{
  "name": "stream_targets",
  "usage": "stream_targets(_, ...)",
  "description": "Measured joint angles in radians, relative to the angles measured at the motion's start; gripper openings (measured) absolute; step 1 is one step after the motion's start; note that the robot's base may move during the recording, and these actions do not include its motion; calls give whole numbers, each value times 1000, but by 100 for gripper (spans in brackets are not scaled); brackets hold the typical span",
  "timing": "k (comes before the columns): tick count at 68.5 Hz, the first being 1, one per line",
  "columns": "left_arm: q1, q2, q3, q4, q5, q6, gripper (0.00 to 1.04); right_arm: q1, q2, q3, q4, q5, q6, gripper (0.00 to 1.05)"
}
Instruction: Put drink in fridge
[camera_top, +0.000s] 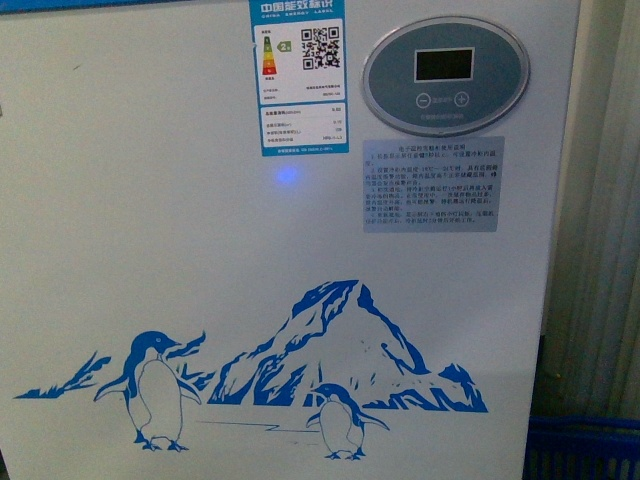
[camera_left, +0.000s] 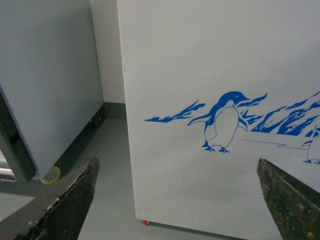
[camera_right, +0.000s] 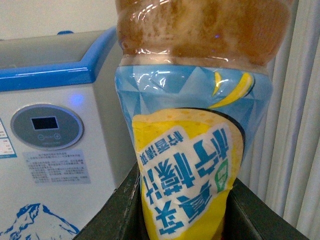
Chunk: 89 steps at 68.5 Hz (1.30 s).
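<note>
— So, biggest first: we count one fridge (camera_top: 200, 250). Its white front fills the front view, and its lid looks closed under the blue rim (camera_right: 50, 75).
— Agreed. Beside it stands one grey cabinet (camera_left: 45, 75), which isn't our target. Then there's one drink (camera_right: 195, 100), a tea bottle, outside the fridge and near its right front corner.
— Our right gripper (camera_right: 187, 220) is clamped on the bottle's labelled part. Our left gripper (camera_left: 175, 205) is spread wide and empty, low by the fridge's front.
— Then we judge the lid comes first: we raise the free left gripper to it and keep the bottle steady and clear of the rim.
— Smaller things: two penguins (camera_top: 150, 390), one display panel (camera_top: 445, 75), one red castor (camera_left: 145, 221).
</note>
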<state>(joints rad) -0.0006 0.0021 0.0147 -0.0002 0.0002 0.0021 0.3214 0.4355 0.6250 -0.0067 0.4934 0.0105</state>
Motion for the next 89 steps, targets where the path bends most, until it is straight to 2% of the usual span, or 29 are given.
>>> stream_targets(4,0,0,0,0,0,0,97,-30,-11,-33,21,-32,8,34)
stream_targets(22,0,0,0,0,0,0,97,-40,-51,-137,133,-57,0,34)
stream_targets(33,0,0,0,0,0,0,97,-105,-80,-178,106,-122,3,34)
stream_targets(89,0,0,0,0,0,0,97,-119,-93,-193,101,-117,3,34)
